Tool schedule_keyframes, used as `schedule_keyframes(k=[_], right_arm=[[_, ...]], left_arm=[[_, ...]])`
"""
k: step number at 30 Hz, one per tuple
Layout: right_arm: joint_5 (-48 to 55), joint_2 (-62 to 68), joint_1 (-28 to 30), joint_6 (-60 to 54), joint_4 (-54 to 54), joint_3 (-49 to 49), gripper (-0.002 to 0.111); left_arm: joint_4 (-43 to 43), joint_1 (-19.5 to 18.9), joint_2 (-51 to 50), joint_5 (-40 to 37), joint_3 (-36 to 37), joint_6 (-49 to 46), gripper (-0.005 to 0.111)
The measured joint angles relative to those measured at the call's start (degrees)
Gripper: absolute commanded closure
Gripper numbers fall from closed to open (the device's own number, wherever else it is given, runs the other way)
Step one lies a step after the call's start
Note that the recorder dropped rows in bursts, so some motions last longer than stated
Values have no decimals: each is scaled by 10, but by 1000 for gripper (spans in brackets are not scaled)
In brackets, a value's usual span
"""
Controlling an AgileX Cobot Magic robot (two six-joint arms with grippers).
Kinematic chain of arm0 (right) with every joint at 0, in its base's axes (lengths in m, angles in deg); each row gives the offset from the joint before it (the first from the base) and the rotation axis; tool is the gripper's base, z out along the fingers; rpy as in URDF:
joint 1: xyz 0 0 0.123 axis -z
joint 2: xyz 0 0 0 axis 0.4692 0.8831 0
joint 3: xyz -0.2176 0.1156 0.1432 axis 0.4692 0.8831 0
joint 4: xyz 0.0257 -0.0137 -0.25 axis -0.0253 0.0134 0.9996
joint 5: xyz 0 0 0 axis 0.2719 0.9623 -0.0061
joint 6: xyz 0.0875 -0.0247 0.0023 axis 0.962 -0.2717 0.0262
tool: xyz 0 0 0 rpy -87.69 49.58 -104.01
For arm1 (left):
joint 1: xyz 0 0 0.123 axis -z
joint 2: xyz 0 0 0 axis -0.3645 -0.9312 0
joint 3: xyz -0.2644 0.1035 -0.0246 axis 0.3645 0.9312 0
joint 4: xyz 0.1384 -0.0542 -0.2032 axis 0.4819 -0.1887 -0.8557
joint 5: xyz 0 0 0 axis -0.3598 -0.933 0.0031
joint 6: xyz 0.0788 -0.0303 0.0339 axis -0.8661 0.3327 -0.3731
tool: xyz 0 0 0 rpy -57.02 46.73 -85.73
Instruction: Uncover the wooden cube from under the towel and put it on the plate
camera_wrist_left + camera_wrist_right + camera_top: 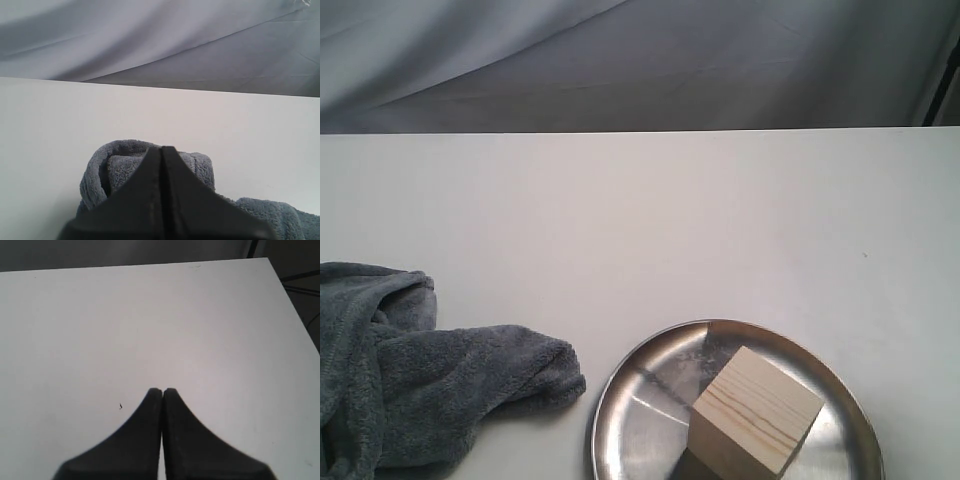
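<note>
**A:** Item one, the wooden cube point(755, 425)?

**B:** Present. Pale block with grain lines on its top face. It sits uncovered on the plate point(645, 395), toward the right half of the dish, turned corner-on to the exterior camera. The frame cuts off its lowest edge.

**A:** Item two, the towel point(420, 385)?

**B:** Dark grey-blue, plush, bunched in a heap on the table point(640, 220) at the left. It is near the plate but not touching it. The left wrist view shows a rolled fold point(125, 167) just beyond the fingertips.

**A:** Item three, the left gripper point(162, 149)?

**B:** Jaws pressed together with no gap and nothing between them. It is poised by the towel heap; it does not touch the cloth.

**A:** Item four, the right gripper point(162, 390)?

**B:** Likewise closed tight and empty. It is over bare table, with neither cube nor plate in its view. Neither arm appears in the exterior view.

**A:** Step in hand?

**B:** By my reading, both stages are done: the cube is uncovered and resting on the plate, and no gripper holds it.

**A:** Next move?

**B:** It should call for very little. The arms need only keep clear of the plate so the cube is not nudged. The left fingertips should keep off the towel's pile so they do not snag it.
</note>
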Motion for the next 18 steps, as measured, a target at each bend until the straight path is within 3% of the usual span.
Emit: schedule_keyframes(k=[18], right_arm=[[131,-234,0,0,-6,0,108]], left_arm=[[0,0,0,0,0,0,107]])
